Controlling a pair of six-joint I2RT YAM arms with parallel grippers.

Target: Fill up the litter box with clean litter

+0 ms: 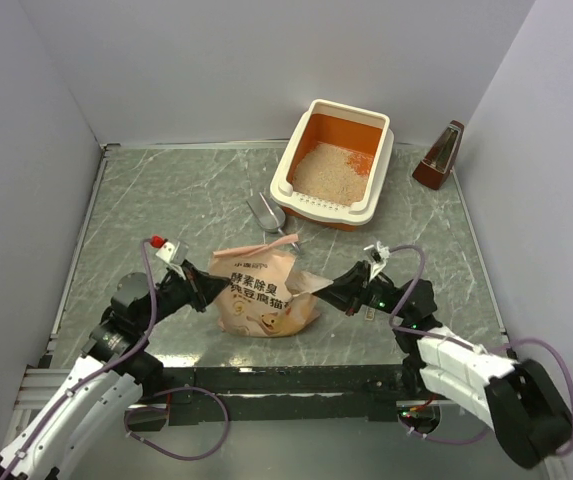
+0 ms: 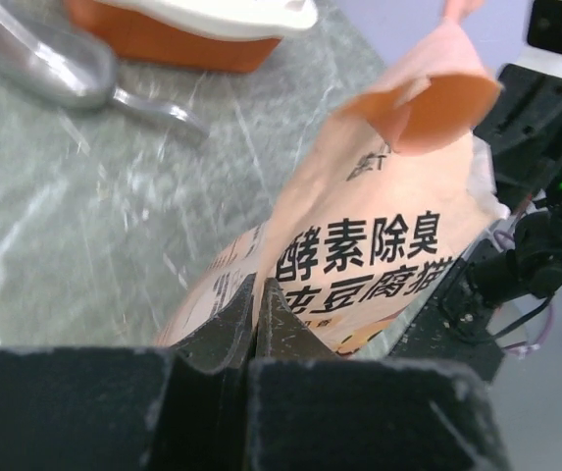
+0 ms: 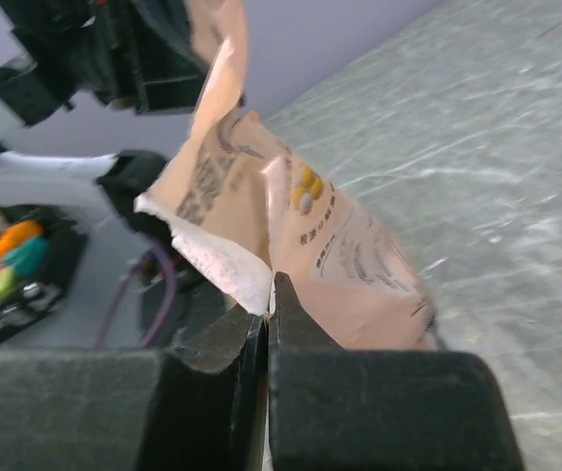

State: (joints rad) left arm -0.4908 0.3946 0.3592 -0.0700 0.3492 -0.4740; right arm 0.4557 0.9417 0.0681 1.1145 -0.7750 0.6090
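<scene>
Clamping the bag (image 1: pixel 266 297), left pincer (image 2: pixel 258 294) and right pincer (image 3: pixel 271 294) face each other, short of a litter box (image 1: pixel 326 205) lying lengthwise near-to-far

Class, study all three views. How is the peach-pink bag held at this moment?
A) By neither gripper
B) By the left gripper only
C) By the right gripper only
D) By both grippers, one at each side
D: the left gripper and the right gripper are each shut on an edge of the bag, from opposite sides.
</scene>
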